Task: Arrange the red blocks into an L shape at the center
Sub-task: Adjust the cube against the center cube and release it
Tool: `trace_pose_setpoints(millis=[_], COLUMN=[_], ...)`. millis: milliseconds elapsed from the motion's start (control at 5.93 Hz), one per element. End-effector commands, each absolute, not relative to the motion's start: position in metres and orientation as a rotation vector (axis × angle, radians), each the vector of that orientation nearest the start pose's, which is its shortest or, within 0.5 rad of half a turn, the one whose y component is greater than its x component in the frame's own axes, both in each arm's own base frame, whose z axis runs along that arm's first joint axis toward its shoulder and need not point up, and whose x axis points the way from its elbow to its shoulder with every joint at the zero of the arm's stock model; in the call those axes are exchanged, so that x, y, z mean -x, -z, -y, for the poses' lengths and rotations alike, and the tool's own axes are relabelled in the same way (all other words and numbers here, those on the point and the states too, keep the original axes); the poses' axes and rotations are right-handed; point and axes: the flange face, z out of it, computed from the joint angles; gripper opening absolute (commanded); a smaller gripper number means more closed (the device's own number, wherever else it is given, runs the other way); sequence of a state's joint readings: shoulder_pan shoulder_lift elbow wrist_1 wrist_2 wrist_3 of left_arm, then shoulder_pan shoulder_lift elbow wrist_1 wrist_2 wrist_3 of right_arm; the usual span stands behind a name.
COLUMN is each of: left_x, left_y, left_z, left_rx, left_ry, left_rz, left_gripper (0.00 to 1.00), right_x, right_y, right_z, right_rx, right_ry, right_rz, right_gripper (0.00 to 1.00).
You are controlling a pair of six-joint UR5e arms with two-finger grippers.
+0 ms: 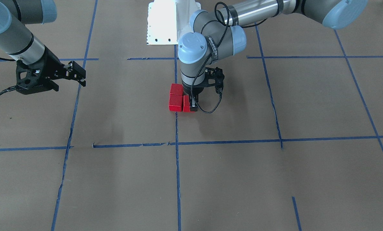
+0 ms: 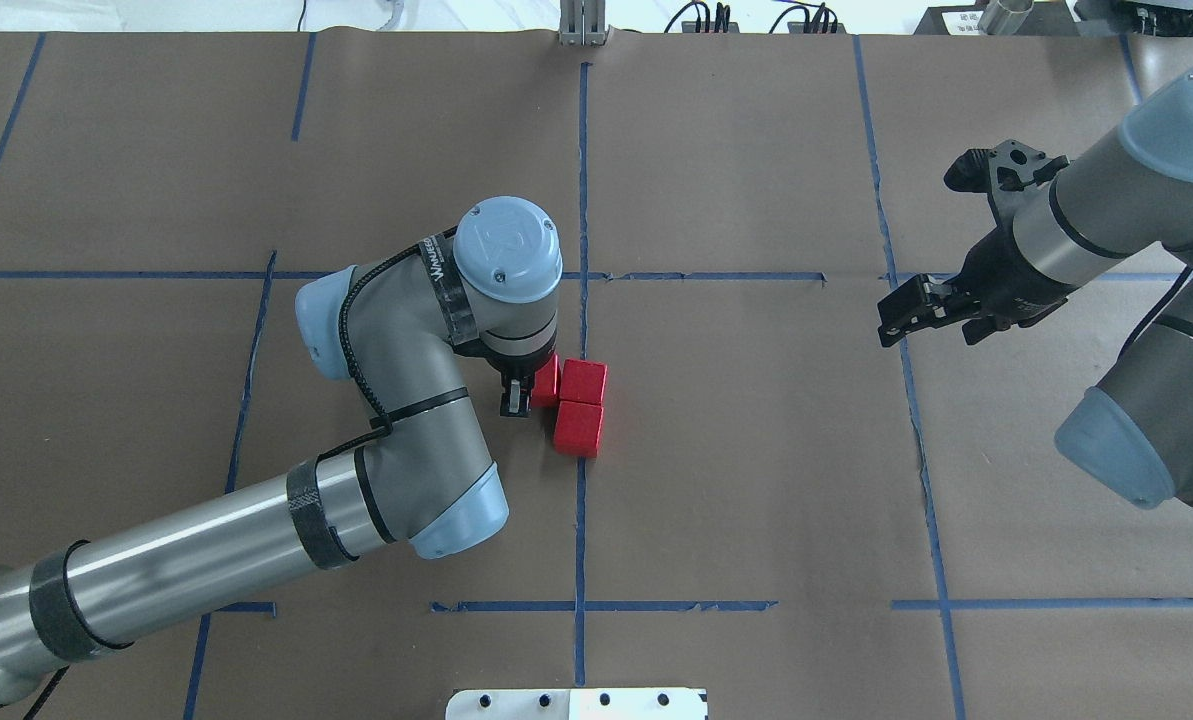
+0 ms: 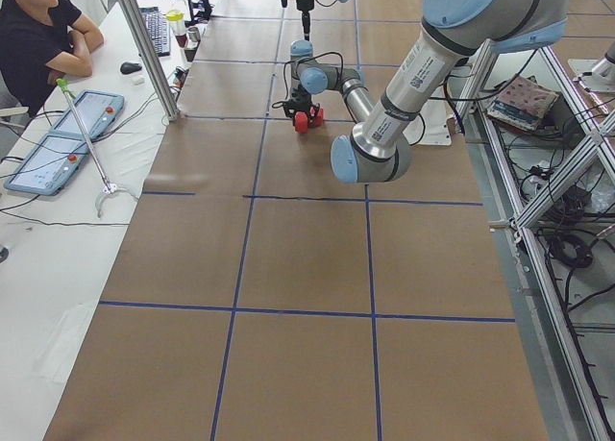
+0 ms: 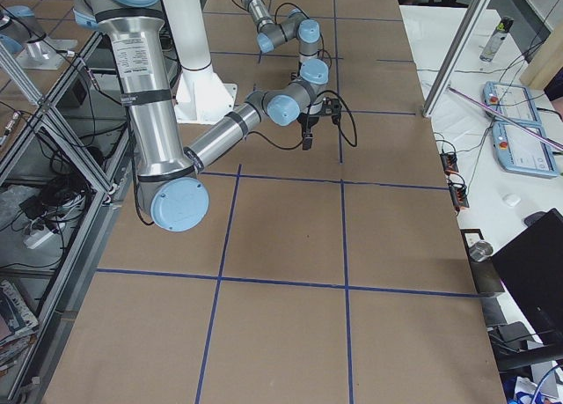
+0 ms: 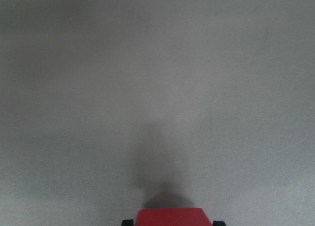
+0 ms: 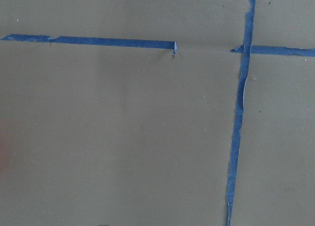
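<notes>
Three red blocks lie at the center by the vertical blue tape line (image 2: pixel 581 520). Two of them (image 2: pixel 583 380) (image 2: pixel 578 428) sit in a row along the line. The third red block (image 2: pixel 547 379) sits right beside the farther one, on the robot's left side. My left gripper (image 2: pixel 536 388) points straight down and is shut on this third block at table level. The left wrist view shows the block (image 5: pixel 170 217) between the fingertips. In the front-facing view the held block (image 1: pixel 186 102) is next to the pair (image 1: pixel 175 102). My right gripper (image 2: pixel 891 320) hovers far off to the right, open and empty.
The white robot base (image 1: pixel 162 22) stands at the table's edge behind the blocks. Brown paper with a blue tape grid (image 6: pixel 241 113) covers the table. An operator (image 3: pixel 38 37) sits at a side desk with tablets, beyond the table's far long edge.
</notes>
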State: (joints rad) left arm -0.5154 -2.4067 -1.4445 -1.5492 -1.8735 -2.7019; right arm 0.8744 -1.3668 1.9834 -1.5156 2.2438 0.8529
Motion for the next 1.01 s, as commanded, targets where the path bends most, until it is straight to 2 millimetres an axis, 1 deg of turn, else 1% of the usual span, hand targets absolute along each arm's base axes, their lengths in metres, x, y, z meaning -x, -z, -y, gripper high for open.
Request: trace_pose_setpoints(millis=[0,506,674,843], left_x=[-0.6019,-0.6055,-0.6075,-0.6075], left_y=[-0.2022,-0.2017,-0.2028,-0.2028], left_z=[0.4601,0.4569,0.4542,0.4542], left_rx=[0.532,0.535,0.534,0.534], left_ry=[1.460,1.447,1.443,1.443], left_rz=[-0.620,-0.630,-0.628,-0.627], left_gripper=[0.05,0.09,0.22,0.99], right_x=[0.2870,0.2873,0.2871,0.2870], right_y=[-0.3507,-0.3514,-0.3507,-0.3498], right_z=[0.4542,0.4544,0.4541,0.4535], right_rx=[-0.009,-0.007,-0.008,-0.006], right_ry=[0.081,0.082,0.083,0.085], right_rz=[0.913,0.913,0.914,0.917], right_gripper=[1.00,1.00,1.00,1.00])
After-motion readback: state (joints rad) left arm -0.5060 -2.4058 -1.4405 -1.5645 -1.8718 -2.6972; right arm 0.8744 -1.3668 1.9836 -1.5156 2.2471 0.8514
